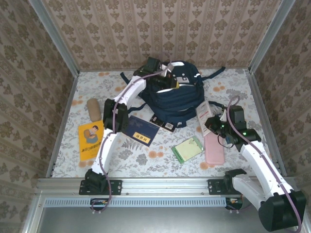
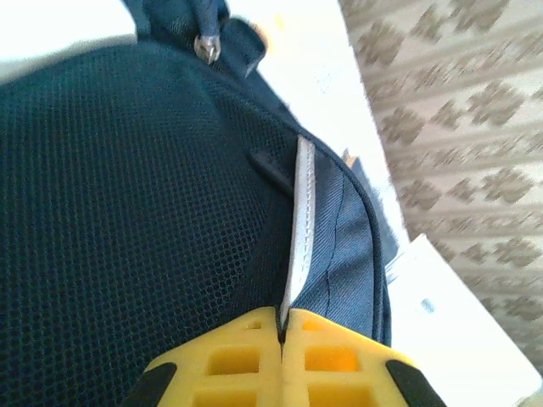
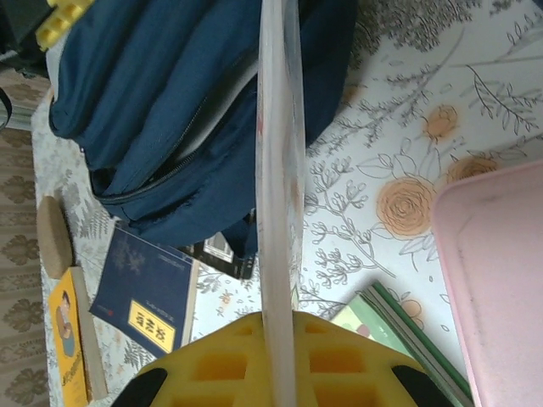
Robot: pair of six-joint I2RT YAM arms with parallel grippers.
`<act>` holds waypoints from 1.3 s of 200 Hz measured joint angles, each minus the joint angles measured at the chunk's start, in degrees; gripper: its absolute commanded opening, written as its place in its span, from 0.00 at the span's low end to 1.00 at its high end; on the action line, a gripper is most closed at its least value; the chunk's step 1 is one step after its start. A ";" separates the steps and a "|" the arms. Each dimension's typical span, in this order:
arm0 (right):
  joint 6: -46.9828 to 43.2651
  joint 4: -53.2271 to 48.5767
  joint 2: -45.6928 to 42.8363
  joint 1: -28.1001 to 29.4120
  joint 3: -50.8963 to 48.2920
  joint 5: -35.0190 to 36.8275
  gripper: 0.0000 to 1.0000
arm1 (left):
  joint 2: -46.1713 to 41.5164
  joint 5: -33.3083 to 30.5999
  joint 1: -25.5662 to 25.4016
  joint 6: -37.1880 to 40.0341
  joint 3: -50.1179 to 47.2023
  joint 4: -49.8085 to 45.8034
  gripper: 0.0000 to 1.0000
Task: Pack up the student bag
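fronting one bag (image 1: 182,94) (navy): three books (image 1: 91,140) (image 1: 141,130) (image 1: 187,149)

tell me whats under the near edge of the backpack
A flat black packet pokes out from under the near edge of the student bag, next to the navy book. How far it reaches underneath, and whether anything else lies there, is covered by the bag.

You see your left pincer (image 2: 282,329), yellow fingers (image 2: 229,360) pressed together on the white reflective stripe (image 2: 303,212) of the large navy-blue fabric student bag (image 2: 127,220), beside its mesh panel.
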 measured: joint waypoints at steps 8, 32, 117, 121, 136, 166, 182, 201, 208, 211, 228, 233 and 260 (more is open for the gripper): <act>0.04 -0.17 -0.50 0.00 0.39 0.00 0.00 | 0.00 0.44 0.57 -2.43 1.09 2.08 0.00; 0.44 -0.46 -1.84 0.00 1.14 -0.02 0.00 | -0.07 2.10 2.45 -9.77 3.08 8.48 0.00; 13.77 13.68 8.61 0.00 2.05 -8.57 0.00 | -0.39 3.56 4.22 -19.98 3.41 16.33 0.00; 14.58 14.60 9.27 0.00 2.32 -8.94 0.00 | -0.39 3.63 4.24 -20.24 3.41 16.55 0.00; 17.18 17.49 11.28 0.09 3.48 -9.99 0.00 | -0.39 3.67 4.22 -21.33 3.41 17.46 0.00; 22.71 23.28 18.05 1.55 7.74 -10.84 0.00 | -0.39 3.67 4.20 -23.28 3.41 19.65 0.00; 25.49 26.67 23.80 2.91 10.03 -10.47 0.00 | -0.39 3.67 4.17 -24.35 3.41 20.57 0.00; 27.50 29.62 31.82 4.63 13.33 -8.35 0.00 | -0.39 3.65 4.17 -25.51 3.41 21.86 0.00; 28.02 30.69 35.47 5.14 15.15 -7.37 0.00 | -0.39 3.65 4.17 -25.86 3.41 22.25 0.00; 28.26 31.06 37.20 5.35 16.02 -6.88 0.00 | -0.39 3.65 4.17 -25.97 3.41 22.40 0.00; 29.49 34.47 46.86 6.25 22.45 -4.48 0.00 | -0.39 3.63 4.17 -26.60 3.41 22.95 0.00; 29.92 35.52 49.79 6.54 24.68 -3.78 0.00 | -0.39 3.63 4.17 -26.77 3.41 23.04 0.00; 31.78 39.85 63.36 8.02 36.65 0.79 0.04 | -0.39 3.45 4.17 -27.67 3.41 23.80 0.00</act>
